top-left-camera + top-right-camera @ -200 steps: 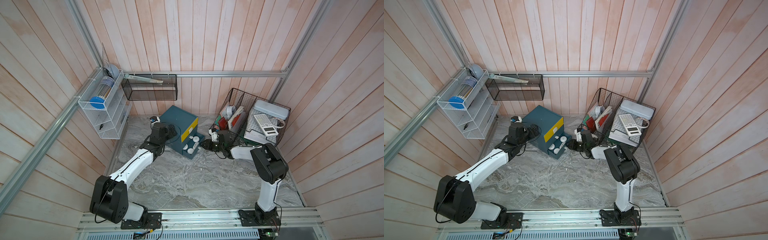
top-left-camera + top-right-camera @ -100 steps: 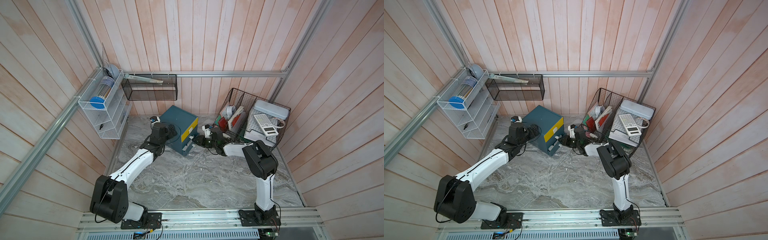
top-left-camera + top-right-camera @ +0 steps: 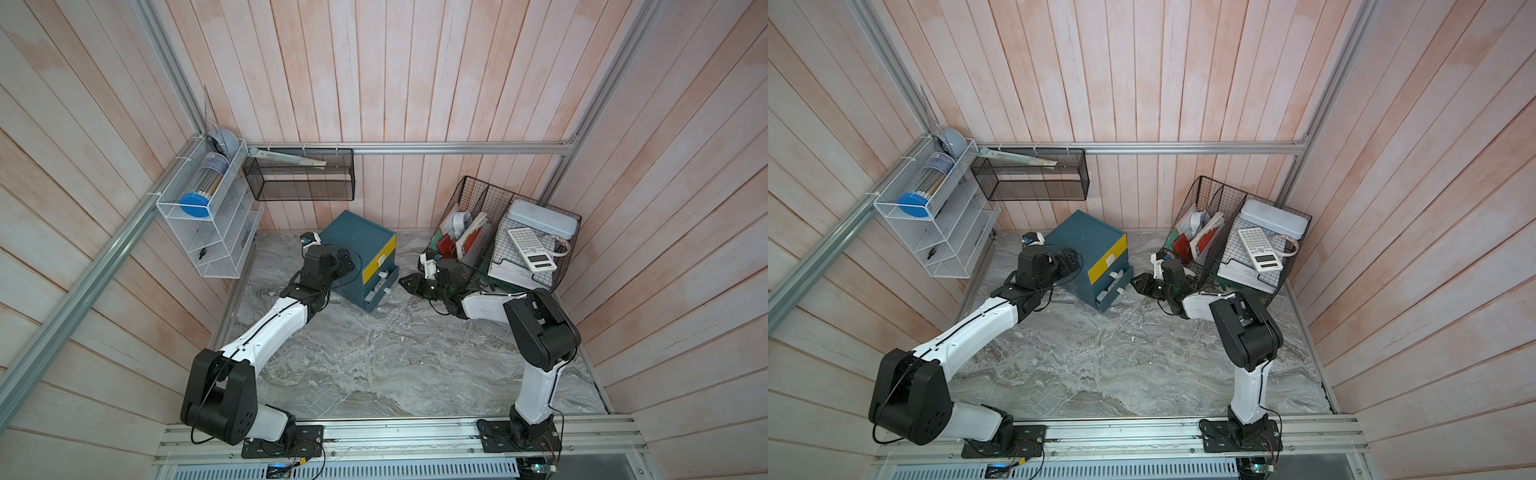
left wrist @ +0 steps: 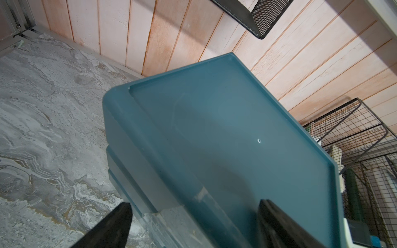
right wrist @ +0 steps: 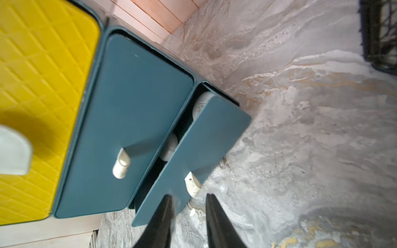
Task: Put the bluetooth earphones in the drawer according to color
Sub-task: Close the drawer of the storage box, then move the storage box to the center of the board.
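Note:
The teal drawer cabinet (image 3: 357,239) (image 3: 1084,239) stands at the back of the table, with a yellow top front (image 5: 43,85). Its bottom drawer (image 5: 210,146) is slightly ajar. Two white bluetooth earphones (image 5: 170,148) (image 5: 200,103) show through the gap. My right gripper (image 5: 189,197) (image 3: 405,282) is open a little and holds nothing. It sits just in front of that drawer's white tab handle (image 5: 192,184). My left gripper (image 4: 195,211) (image 3: 345,259) is open wide and straddles the cabinet's near side top edge. One of its fingers (image 4: 270,214) is over the lid, the other beside the cabinet.
A black wire basket (image 3: 478,195) with a calculator (image 3: 532,249) and papers stands right behind my right wrist. A white wire shelf (image 3: 208,232) hangs on the left wall. A black mesh shelf (image 3: 299,178) is on the back wall. The marble tabletop (image 3: 374,353) stretches toward the front rail.
The bottom drawer, pulled well out a second ago with white earphones showing, is now pushed nearly shut. My right gripper moved left against it, then drew back slightly. The left arm stayed still.

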